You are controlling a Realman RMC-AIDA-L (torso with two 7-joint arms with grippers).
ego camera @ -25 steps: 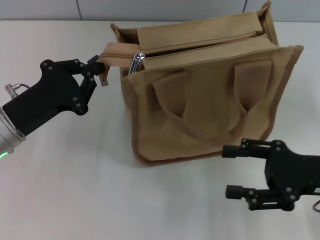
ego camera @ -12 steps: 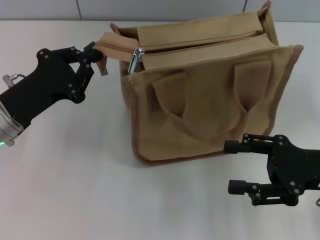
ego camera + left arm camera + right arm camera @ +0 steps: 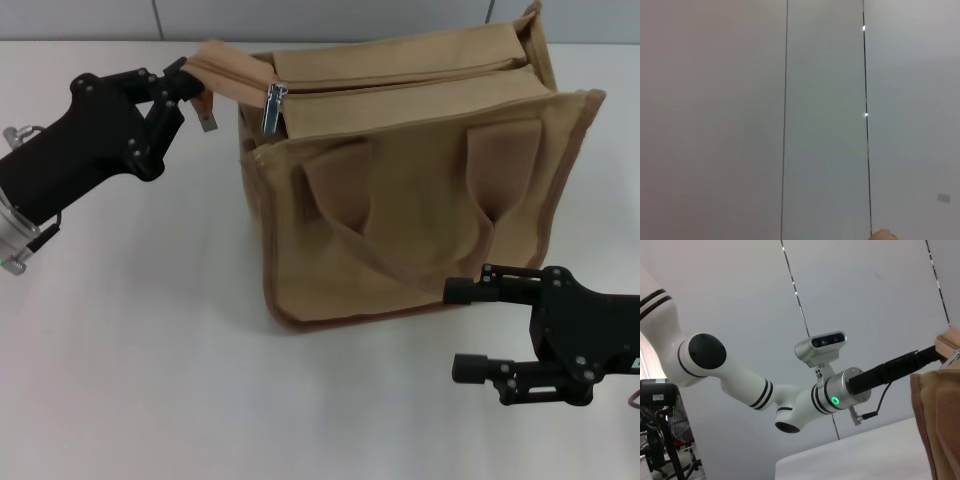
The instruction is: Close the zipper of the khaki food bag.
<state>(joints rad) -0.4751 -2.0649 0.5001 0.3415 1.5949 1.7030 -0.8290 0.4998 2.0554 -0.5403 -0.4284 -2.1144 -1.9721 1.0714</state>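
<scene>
The khaki food bag (image 3: 420,190) stands upright on the white table, one loop handle on its near side. Its zipper (image 3: 400,78) runs along the top; the silver slider and pull tab (image 3: 272,105) hang at the bag's left end. My left gripper (image 3: 190,88) is shut on the khaki zipper tape end (image 3: 225,70) that sticks out left of the bag, and holds it raised. My right gripper (image 3: 470,330) is open and empty, low at the bag's front right corner. A corner of the bag (image 3: 940,410) shows in the right wrist view.
The white table (image 3: 150,350) has free room left of and in front of the bag. A grey panelled wall (image 3: 790,120) fills the left wrist view. My left arm (image 3: 790,405) shows in the right wrist view.
My left gripper has lifted the tape end up and slightly left. The slider has risen with it and now hangs down. My right gripper has barely moved.
</scene>
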